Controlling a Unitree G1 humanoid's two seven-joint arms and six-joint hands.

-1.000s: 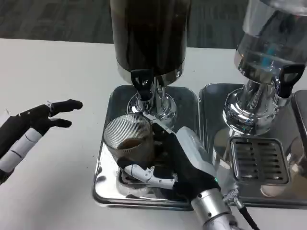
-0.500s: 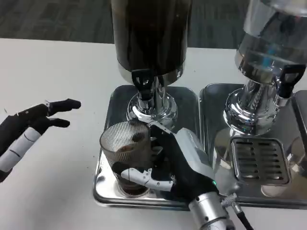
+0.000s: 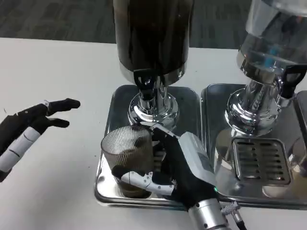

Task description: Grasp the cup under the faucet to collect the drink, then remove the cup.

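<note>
the right hand (image 3: 180, 165) wraps the ribbed cup (image 3: 127, 158) from its 3 o'clock side, thumb across the lower front of the glass and the other fingers behind it, so the cup is firmly held. a dark drink shows in the bottom of the cup. against a second ago the cup has come toward 6 o'clock, off the spot directly beneath the faucet (image 3: 144, 81), and now sits over the front part of the left drip tray (image 3: 111, 103), near its front-left corner; half a second ago it was nearly where it is now. the faucet's black lever is at 12 o'clock from the cup, with the dark dispenser (image 3: 152, 36) above it.

the left hand (image 3: 29, 127) hovers over the white table (image 3: 57, 72) at 9 o'clock from the cup, well apart from it, fingers stretched and apart, holding nothing; it has hardly changed.

at 3 o'clock stands the clear dispenser (image 3: 268, 48) over the right drip tray (image 3: 261, 160) with its slotted grate.
</note>
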